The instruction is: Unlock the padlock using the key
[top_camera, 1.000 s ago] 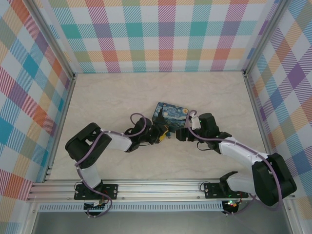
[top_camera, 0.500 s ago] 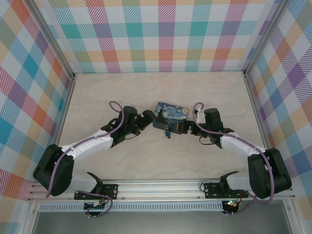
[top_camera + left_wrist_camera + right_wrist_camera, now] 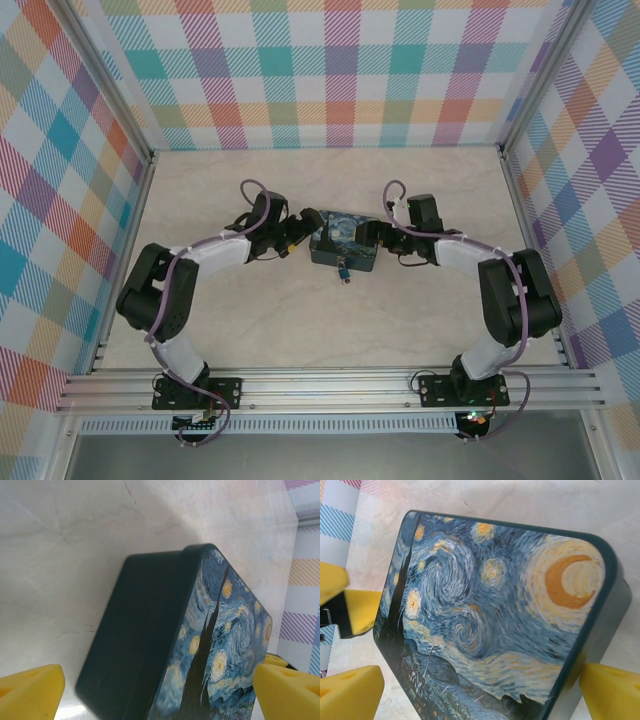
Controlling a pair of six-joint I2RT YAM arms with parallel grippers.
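2 claws gape wide, gripping nothing: left claw [image 3: 304, 230] and right claw [image 3: 372, 240] flank the tin [image 3: 345, 240]; the padlock [image 3: 343, 271] lies between them, toward the bench's [image 3: 250, 320] near edge.

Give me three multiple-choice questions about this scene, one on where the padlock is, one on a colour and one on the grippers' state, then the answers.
1. Where does the padlock lie relative to the tin?
A) on its lid
B) on the table beside its near side
C) far off in a corner

2. What colour are the gripper fingers?
A) red
B) green
C) yellow

3. How do the grippers stand?
A) both open
B) both shut
C) one shut on the padlock

Answers:
1 B: the overhead view shows it just in front of the tin.
2 C: both wrist views show yellow fingers.
3 A: the left gripper and right gripper each show fingers wide apart, holding nothing.
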